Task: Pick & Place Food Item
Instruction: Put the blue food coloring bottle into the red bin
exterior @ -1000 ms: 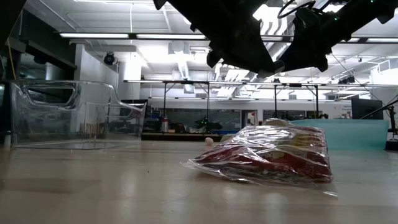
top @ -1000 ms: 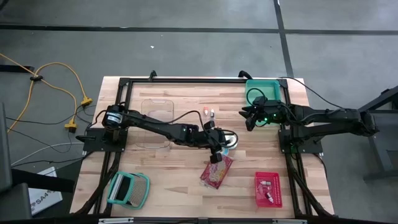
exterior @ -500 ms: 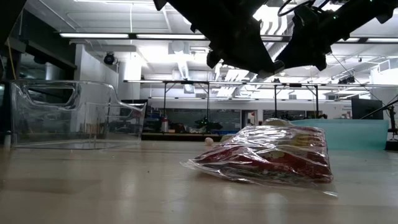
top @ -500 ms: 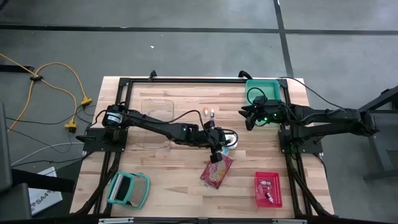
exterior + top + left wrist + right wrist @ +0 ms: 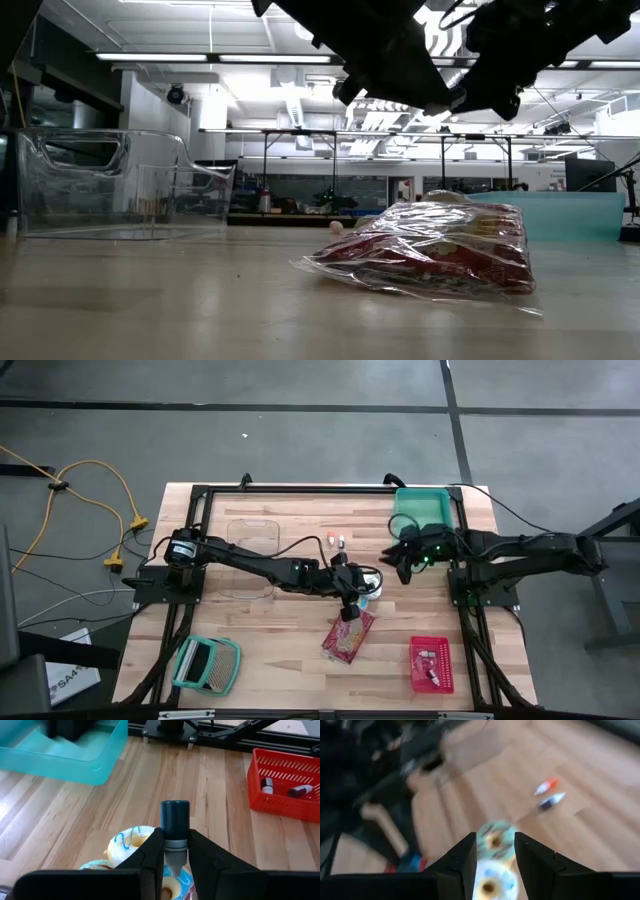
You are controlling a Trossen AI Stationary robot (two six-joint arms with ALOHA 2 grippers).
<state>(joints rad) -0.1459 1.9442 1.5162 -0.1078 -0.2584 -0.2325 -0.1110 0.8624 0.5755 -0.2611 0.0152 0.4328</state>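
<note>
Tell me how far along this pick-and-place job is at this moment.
Done: no food looks placed yet; the teal bin appears empty. In hand: the left gripper is shut on a dark-capped tube above the donut pack, while the right gripper hovers open nearby. Left: grasp the donuts, carry them over, release.

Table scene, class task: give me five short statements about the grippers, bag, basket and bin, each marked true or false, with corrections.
1. The left gripper is shut on a dark-capped tube. True.
2. The red basket is empty. False: small bottles lie in it.
3. The bag of food lies inside the clear container. False: it lies on the bare table, apart from the container.
4. The right gripper hovers over the red basket. False: it is near the teal bin, fingers apart.
5. The teal bin stands on the right arm's side of the table. True.
</note>
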